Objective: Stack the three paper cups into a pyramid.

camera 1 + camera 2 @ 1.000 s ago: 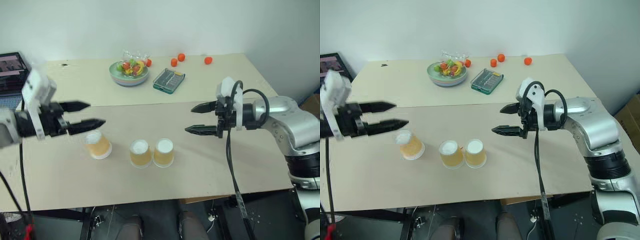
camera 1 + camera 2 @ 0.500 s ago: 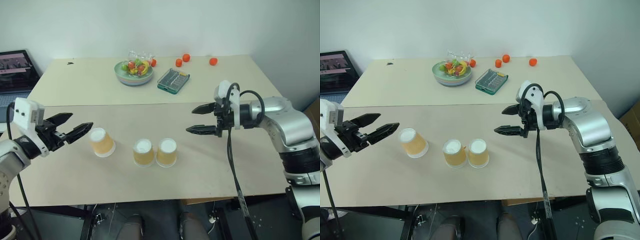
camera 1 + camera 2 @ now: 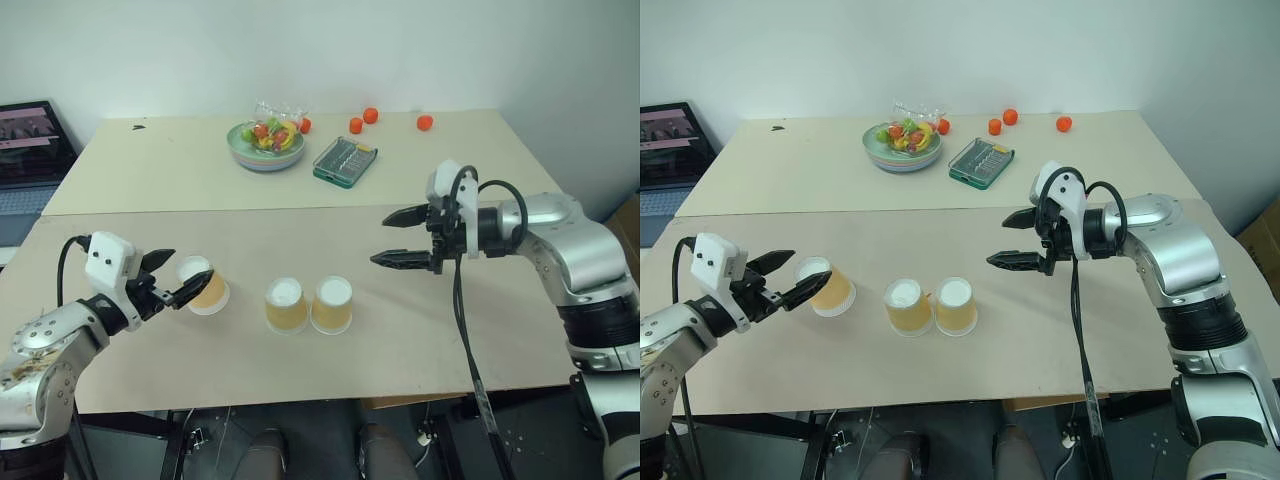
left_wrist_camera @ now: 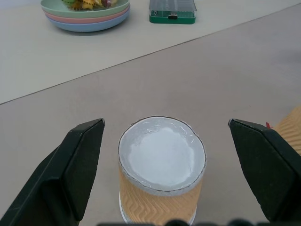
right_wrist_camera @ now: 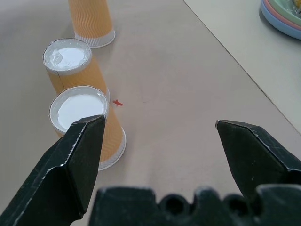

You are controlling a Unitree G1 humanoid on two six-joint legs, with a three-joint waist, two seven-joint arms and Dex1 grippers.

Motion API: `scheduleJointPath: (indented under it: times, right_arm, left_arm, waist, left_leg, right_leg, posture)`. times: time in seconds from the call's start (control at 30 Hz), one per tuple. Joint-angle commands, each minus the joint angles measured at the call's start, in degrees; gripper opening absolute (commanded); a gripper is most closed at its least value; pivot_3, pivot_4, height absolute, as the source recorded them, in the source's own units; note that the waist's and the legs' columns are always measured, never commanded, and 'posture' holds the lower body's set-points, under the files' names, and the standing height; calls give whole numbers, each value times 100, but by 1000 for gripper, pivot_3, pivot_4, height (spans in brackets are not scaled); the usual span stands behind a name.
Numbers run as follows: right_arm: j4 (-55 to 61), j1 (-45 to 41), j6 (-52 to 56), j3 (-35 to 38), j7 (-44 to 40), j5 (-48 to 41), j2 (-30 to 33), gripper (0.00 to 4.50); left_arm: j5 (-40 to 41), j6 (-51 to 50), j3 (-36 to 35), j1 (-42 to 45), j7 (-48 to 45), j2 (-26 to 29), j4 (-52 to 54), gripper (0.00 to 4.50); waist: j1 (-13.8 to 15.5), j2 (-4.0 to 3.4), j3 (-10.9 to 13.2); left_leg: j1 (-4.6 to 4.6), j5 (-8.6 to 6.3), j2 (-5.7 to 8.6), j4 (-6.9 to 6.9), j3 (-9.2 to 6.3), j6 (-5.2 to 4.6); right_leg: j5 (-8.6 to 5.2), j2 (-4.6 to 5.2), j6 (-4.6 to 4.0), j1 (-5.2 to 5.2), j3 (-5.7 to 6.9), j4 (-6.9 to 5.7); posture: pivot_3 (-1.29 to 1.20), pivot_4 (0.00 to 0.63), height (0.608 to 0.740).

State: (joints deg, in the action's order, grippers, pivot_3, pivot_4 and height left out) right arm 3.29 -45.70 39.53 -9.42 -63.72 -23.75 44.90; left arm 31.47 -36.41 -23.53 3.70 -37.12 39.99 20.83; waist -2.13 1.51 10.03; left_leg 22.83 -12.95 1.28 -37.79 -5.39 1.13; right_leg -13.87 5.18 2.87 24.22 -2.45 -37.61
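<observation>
Left tool [image 3: 172, 278] gapes around the leftmost cup [image 3: 205, 285].

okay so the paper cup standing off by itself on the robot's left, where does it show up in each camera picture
Left eye view: the lone cup stands upside down at left of centre, between the left gripper's open fingers.
Right eye view: same spot, left of the cup pair.
Left wrist view: at bottom centre, between the fingers.
Right wrist view: at the top, beyond the pair.
Shared landmark: the stacked plates of fruit.
</observation>
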Motion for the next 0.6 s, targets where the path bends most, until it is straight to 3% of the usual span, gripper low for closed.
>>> scheduleJointPath:
  times: [0.03,0.53,0.6]
  right_arm:
    - [216,-19,28,247,32,-15,98,4386]
    - [468,1,257,378,140,-58,174,4386]
    - [500,26,272,390,164,-56,186,4500]
  left_arm:
    - [-74,244,-3,109,25,-13,-111,4500]
    - [-248,384,518,419,66,-279,-505,4500]
    - [-226,393,532,448,34,-276,-533,3969]
  waist:
    - [-3,0,0]
    - [1,0,0]
    - [2,0,0]
  left_leg:
    - [0,0,0,0,0,0]
    - [0,0,0,0,0,0]
    - [0,0,0,0,-1,0]
  right_leg:
    - [0,0,0,0,0,0]
    - [0,0,0,-1,2,0]
    - [0,0,0,-1,2,0]
  posture:
    - [0,150,740]
    - [0,150,740]
    - [0,150,740]
